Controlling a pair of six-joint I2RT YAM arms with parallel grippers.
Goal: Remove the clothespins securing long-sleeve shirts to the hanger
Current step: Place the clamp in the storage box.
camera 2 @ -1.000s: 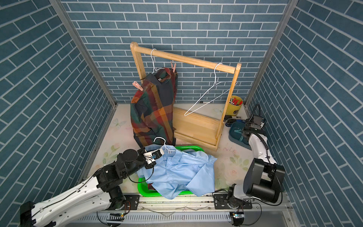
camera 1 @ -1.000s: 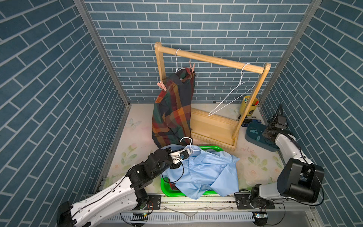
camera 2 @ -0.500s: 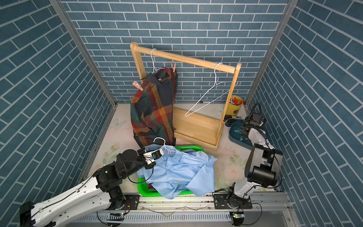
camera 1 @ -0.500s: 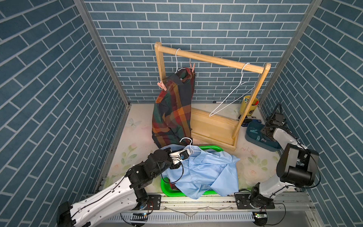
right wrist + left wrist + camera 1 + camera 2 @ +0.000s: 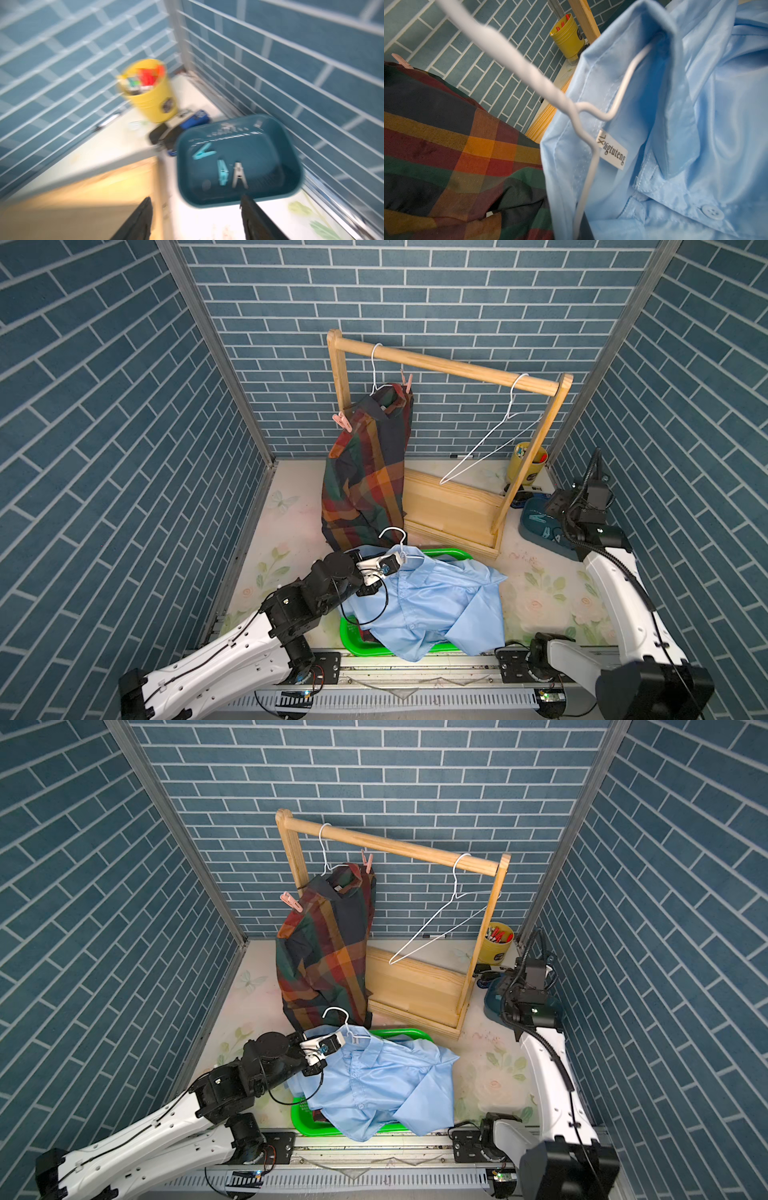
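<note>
R end effector [image 5: 195, 198] has parted over bin [image 5: 270, 133] at 3 o'clock, clothespins [image 5: 223, 175] inside. L end effector [image 5: 395, 562] clamps hanger [image 5: 537, 75] of blue shirt [image 5: 436, 601], prob. steadying it.

blue brick-pattern walls [image 5: 457, 302] close me in on three sides, with metal corner posts [image 5: 224, 364] running up at the upper left and upper right. my floor [image 5: 291, 531] is pale, printed with faint flowers. a wooden rack [image 5: 449, 506] stands mid-frame under even light.
</note>
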